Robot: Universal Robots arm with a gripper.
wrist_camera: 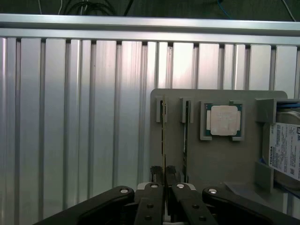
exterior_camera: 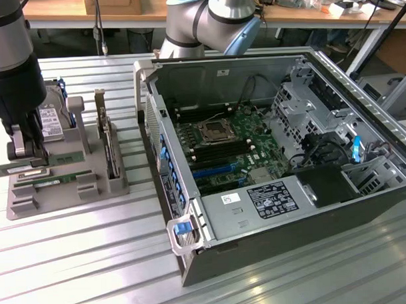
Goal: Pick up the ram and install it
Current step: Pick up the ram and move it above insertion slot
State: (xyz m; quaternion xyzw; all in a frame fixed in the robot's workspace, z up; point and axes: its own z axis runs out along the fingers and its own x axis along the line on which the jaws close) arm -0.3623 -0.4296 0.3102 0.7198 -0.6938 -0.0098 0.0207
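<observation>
The ram (exterior_camera: 66, 159) is a thin green stick held on edge above the grey holder (exterior_camera: 64, 197) at the exterior view's left. My black gripper (exterior_camera: 26, 155) holds it near its middle. In the wrist view the ram (wrist_camera: 163, 136) shows edge-on, running between my fingers (wrist_camera: 154, 197), and my gripper (wrist_camera: 163, 176) is shut on it. Its far end is clear of the holder's slot. A second green stick like it (wrist_camera: 186, 140) stands in the neighbouring slot, and it lies just in front in the exterior view (exterior_camera: 67, 177).
The open computer case (exterior_camera: 365, 206) fills the exterior view's right, with its motherboard and dark memory slots (exterior_camera: 209, 148) exposed. The holder (wrist_camera: 220, 164) also carries a square silver processor (wrist_camera: 224, 120), a hard drive (wrist_camera: 286, 150) and an upright dark card (exterior_camera: 108, 138). Ribbed aluminium table surrounds everything.
</observation>
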